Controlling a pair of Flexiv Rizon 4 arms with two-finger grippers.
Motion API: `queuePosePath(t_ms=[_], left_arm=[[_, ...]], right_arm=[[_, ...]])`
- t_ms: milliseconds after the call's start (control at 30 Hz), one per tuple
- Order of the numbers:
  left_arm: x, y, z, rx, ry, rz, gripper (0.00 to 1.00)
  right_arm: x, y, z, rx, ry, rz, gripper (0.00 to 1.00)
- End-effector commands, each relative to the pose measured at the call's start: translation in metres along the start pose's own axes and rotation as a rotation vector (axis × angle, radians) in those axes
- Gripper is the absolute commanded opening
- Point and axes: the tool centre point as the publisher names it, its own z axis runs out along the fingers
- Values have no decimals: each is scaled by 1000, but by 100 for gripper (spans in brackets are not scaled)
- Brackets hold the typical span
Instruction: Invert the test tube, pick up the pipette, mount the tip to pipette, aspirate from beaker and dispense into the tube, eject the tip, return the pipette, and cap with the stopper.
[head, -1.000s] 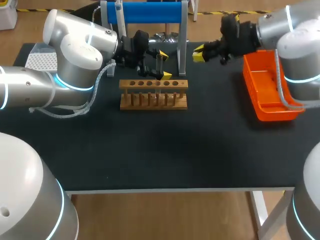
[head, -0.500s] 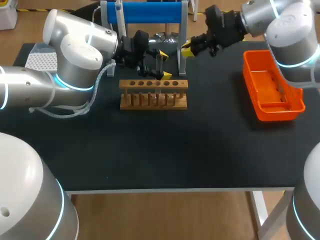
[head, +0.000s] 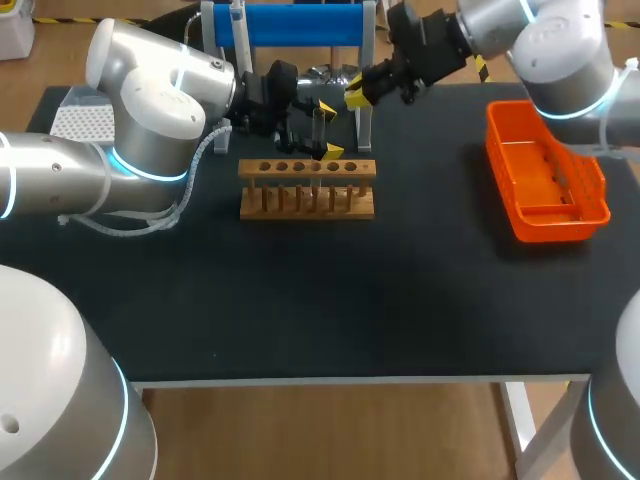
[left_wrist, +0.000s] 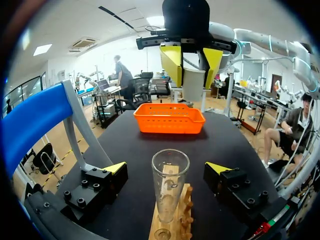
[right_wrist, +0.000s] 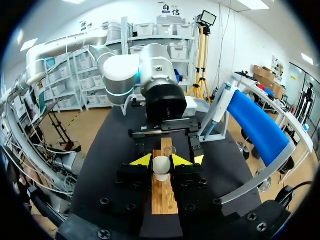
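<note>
An upright glass test tube (left_wrist: 170, 182), mouth up, is seen standing in a hole of the wooden test-tube rack (head: 307, 190) near the far edge of the table. The left gripper (head: 330, 130) is placed around the tube, its fingers (left_wrist: 115, 167) spread wide on either side and clear of the glass, so nothing is held by it. The right gripper (right_wrist: 162, 160) is positioned above and just behind the rack, beside the blue stand (head: 290, 25); its yellow tips are closed from two sides on a white stopper (right_wrist: 161, 169), which is held a little above the tube's mouth and short of it. An orange basket (head: 530, 170) is set well apart, at the right side of the table.
</note>
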Motion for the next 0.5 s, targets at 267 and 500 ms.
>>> queuePosePath(t_ms=[267, 500], left_arm=[[-1, -1, -1, -4, 4, -1, 100], [-1, -1, -1, -4, 4, -1, 100]], right_arm=[[-5, 8, 15, 9, 25, -10, 0], [-5, 10, 21, 14, 31, -14, 0]])
